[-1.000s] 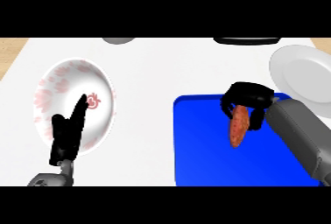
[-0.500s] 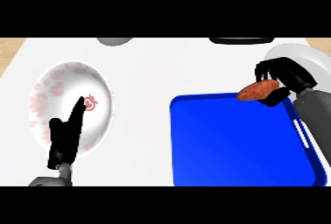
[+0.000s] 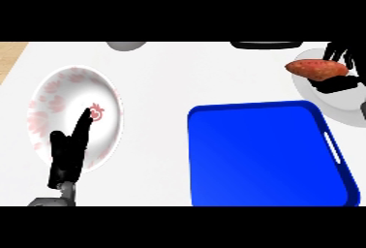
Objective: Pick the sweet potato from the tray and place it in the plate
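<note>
A reddish-brown sweet potato (image 3: pixel 316 68) hangs over the plain white plate (image 3: pixel 330 100) at the right edge, and my right hand (image 3: pixel 338 83) is curled round it from behind. Part of that hand is cut off by the view's edge. The blue tray (image 3: pixel 265 155) lies below it, with nothing on it. My left hand (image 3: pixel 69 152) stays open at the lower left, fingers straight up over a white bowl with red flower marks (image 3: pixel 50 104).
A grey round object (image 3: pixel 127 45) shows at the top edge, and a dark object (image 3: pixel 266 44) sits at the top right. A strip of wooden surface (image 3: pixel 10 58) shows at the far left, beyond the white counter (image 3: pixel 186 77).
My right hand has lifted the sweet potato off the blue tray and carried it up and to the right, over the white plate. The left hand has kept still.
</note>
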